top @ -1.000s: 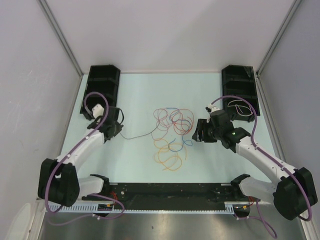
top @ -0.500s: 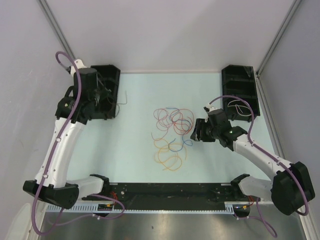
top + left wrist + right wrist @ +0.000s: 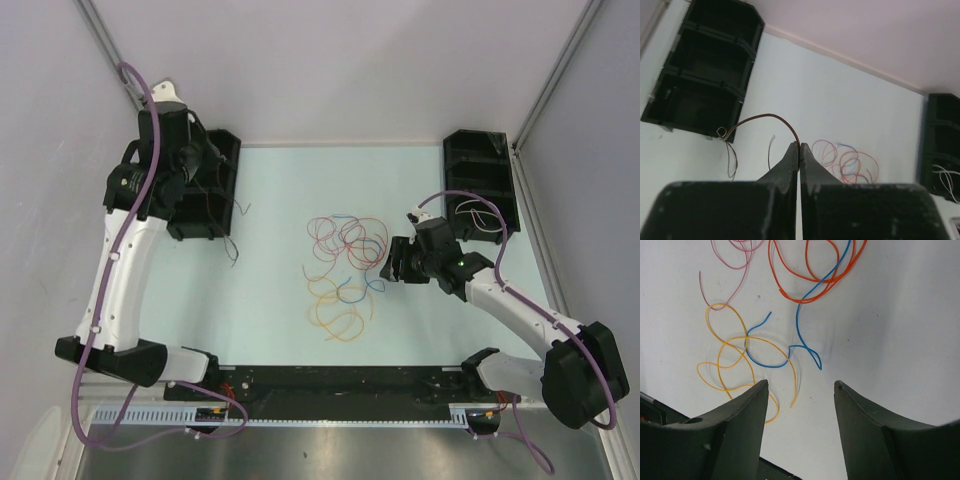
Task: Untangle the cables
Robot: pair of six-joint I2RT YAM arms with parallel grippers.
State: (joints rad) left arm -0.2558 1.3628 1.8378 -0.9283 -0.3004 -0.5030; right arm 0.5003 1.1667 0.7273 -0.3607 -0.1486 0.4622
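Observation:
A loose tangle of cables (image 3: 345, 250) in red, orange, blue and yellow lies mid-table. My left gripper (image 3: 212, 178) is raised over the left bin, shut on one thin dark brown-purple cable (image 3: 232, 245) that dangles free of the tangle. In the left wrist view its tips (image 3: 799, 148) pinch that cable (image 3: 765, 115), which arcs over to the bin's corner. My right gripper (image 3: 392, 262) hovers open just right of the tangle. Between and beyond its jaws (image 3: 801, 384) lie the yellow cable (image 3: 735, 360), blue cable (image 3: 775, 363) and orange cable (image 3: 805, 296).
Black sectioned bins stand at the back left (image 3: 222, 148) and back right (image 3: 478, 165); the right one holds white wires (image 3: 480, 220). Grey walls close in both sides. The arms' black base rail (image 3: 330, 385) runs along the near edge.
My left arm rose from the table and swung back-left over the left bin, pulling the dark cable clear of the tangle. The right arm barely moved.

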